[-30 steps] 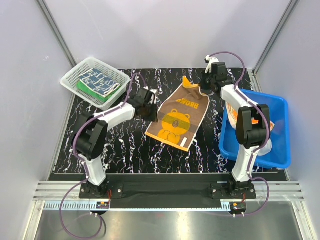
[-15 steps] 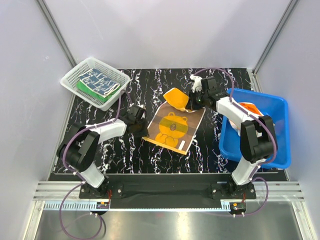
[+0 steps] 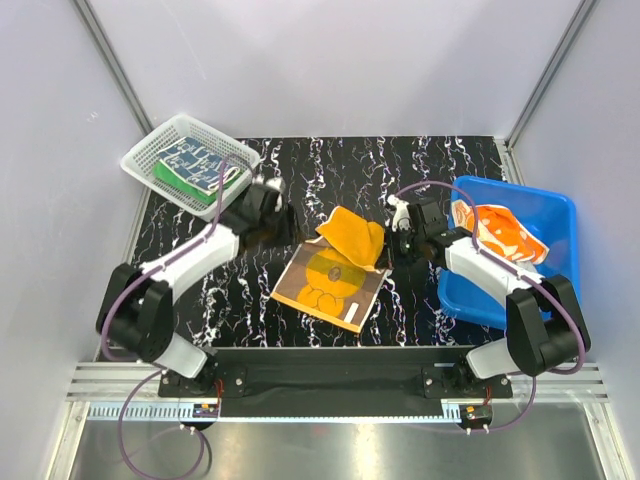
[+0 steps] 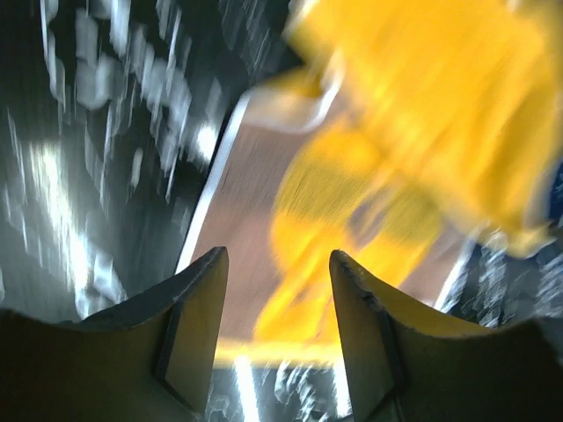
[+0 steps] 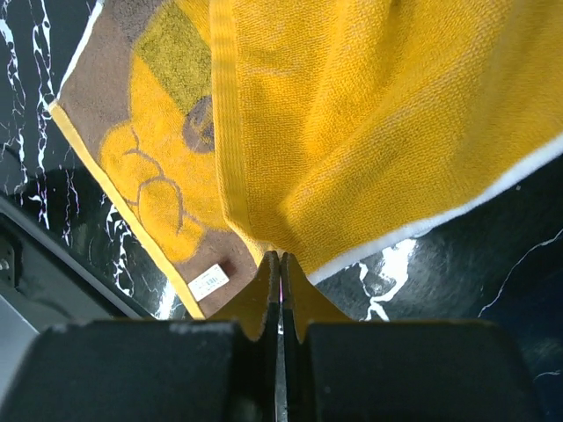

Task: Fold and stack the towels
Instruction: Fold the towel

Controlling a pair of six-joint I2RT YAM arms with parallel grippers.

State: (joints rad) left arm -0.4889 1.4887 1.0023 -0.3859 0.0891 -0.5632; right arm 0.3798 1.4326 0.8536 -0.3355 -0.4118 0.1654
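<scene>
- Right gripper point(image 5: 280, 260), fingers pressed together, pinches a corner of the brown cloth towel with a yellow bear point(image 3: 325, 282). The towel lies mid-table with its far part turned over onto itself.
- Left gripper point(image 4: 277, 257) is spread and holds nothing, just left of that towel.
- Black, white-veined table point(image 3: 330, 160); pale walls point(image 3: 330, 60) close in three sides.
- Four towels: the brown one, an orange printed towel point(image 3: 495, 230) in the blue plastic tub point(image 3: 560, 300) at right, and a navy patterned towel point(image 3: 195, 160) folded on a green towel point(image 3: 165, 173) in the white mesh basket point(image 3: 150, 150) at far left.
- One tub, one basket, two arms.
</scene>
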